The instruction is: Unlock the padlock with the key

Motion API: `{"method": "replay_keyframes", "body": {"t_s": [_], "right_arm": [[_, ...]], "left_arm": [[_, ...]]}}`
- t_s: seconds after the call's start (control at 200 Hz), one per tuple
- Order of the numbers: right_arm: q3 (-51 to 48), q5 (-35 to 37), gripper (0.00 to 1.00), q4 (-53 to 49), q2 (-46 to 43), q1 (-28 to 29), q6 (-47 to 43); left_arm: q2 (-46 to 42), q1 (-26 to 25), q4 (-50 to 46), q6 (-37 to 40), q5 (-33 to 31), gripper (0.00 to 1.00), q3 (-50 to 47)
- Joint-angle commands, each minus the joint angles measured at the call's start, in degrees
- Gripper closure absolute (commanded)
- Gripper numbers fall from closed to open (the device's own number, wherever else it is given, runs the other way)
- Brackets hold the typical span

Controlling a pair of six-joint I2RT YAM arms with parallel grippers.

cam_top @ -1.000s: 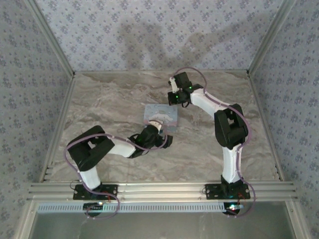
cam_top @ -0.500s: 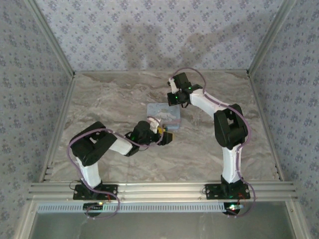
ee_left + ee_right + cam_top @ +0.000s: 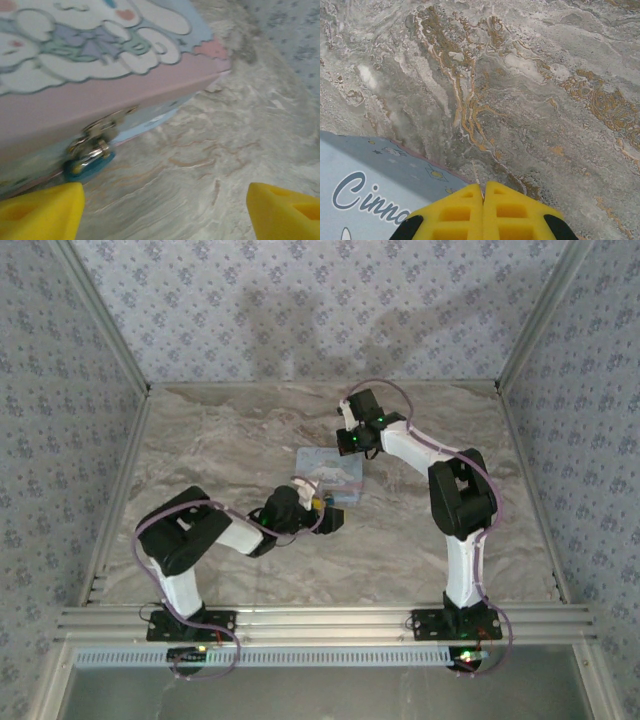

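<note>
Your left end effector (image 3: 162,212) has stayed close to the tin (image 3: 115,95). As a second ago, it hangs just off the tin's near side, low over the tabletop (image 3: 545,100). Its yellow tips stand wide apart with nothing between them. The tin also looks to have shifted a little toward the right arm in the overhead view, though the change is slight.

That position gives you a clear look at the front wall. The padlock (image 3: 89,162) hangs from the hasp (image 3: 102,127) on that wall, low down, with its body almost on the tabletop. It is a small teal-dark body with a silvery shackle, and the shackle is through the hasp and appears shut. It lies just ahead of the left tip, close but not touching.

Your right end effector (image 3: 483,207) has hardly moved. It hovers at the tin's far edge with its tips pressed together. A thin pale sliver pokes out from between them, and I take that for the key (image 3: 474,176), though it is too faint to be sure.

So the unlocking has not begun: the key is on the far side of the tin and the padlock on the near side. You likely need the left end effector to steady the padlock before the right arm brings the key round. The keyhole does not show, so check which way it faces first.
</note>
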Motion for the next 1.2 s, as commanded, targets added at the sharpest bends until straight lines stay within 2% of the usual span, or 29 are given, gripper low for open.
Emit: {"method": "replay_keyframes", "body": {"t_s": [0.0,0.13,0.405,0.65,0.914,1.034,1.194], "right_arm": [[-0.7,1.0,1.00,-1.5,0.4,0.5,-1.0],[-1.0,0.9,1.00,-1.3,0.3,0.6,-0.9],[-1.7,0.8,1.00,-0.6,0.3,0.8,-0.6],[-2.5,0.4,1.00,-0.1,0.2,0.7,-0.6],[-3.3,0.4,1.00,0.3,0.1,0.7,-0.6],[-3.8,0.4,1.00,0.7,0.0,0.6,-0.3],[-4.3,0.4,1.00,1.0,0.0,0.7,-0.1]], "left_arm": [[-4.0,-2.5,-7.7,5.4,-11.0,0.12,0.3],[-3.1,-4.2,-9.0,7.6,-16.8,0.09,1.3],[3.1,-6.3,-7.8,8.7,-18.8,0.08,5.8],[6.7,-6.2,-4.3,9.6,-12.7,0.12,8.8],[7.4,-3.9,5.5,7.8,-2.5,0.25,6.7],[7.3,-3.5,5.3,7.0,-0.2,0.23,7.1],[8.8,-1.6,10.4,2.2,3.7,0.24,6.6]]}}
